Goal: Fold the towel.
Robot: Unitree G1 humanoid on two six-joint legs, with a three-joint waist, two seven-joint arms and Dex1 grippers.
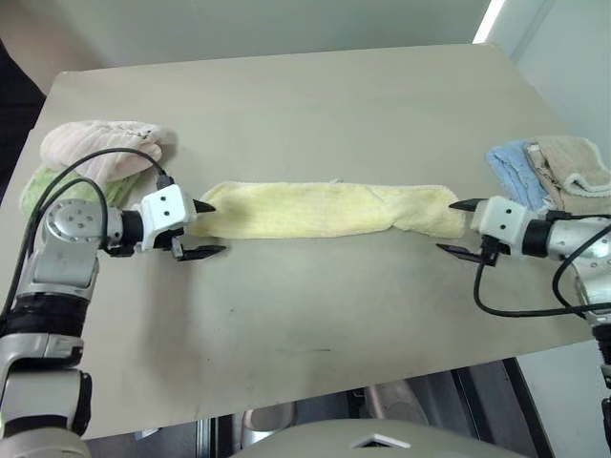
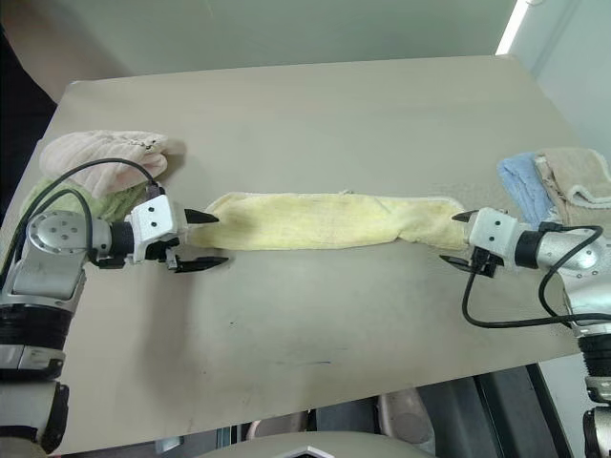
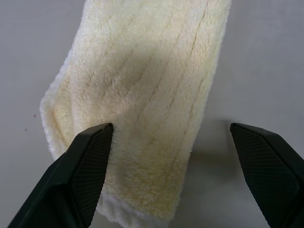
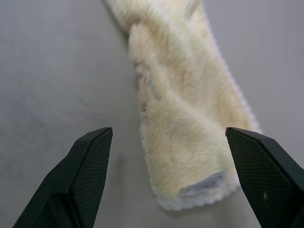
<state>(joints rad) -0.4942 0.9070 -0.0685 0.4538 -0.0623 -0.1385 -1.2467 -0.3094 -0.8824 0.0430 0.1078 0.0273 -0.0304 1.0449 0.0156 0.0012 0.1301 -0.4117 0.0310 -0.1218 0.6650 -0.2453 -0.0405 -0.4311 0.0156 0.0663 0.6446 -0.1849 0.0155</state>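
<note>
The pale yellow ribbed towel (image 1: pixel 325 210) lies stretched in a long narrow strip, left to right, across the middle of the table (image 1: pixel 315 105). My left gripper (image 1: pixel 215 229) is open at the towel's left end (image 3: pixel 142 95). One finger (image 3: pixel 90 166) overlaps that end and the other stands off it over bare table. My right gripper (image 1: pixel 447 226) is open at the towel's bunched right end (image 4: pixel 185 142), which lies between its spread fingers. Neither gripper holds anything.
A pink towel (image 1: pixel 100 148) and a green one (image 1: pixel 43 186) are piled at the table's left edge behind my left arm. A light blue towel (image 1: pixel 514 167) and a beige one (image 1: pixel 573 170) lie at the right edge. The table's front edge (image 1: pixel 334 396) is close.
</note>
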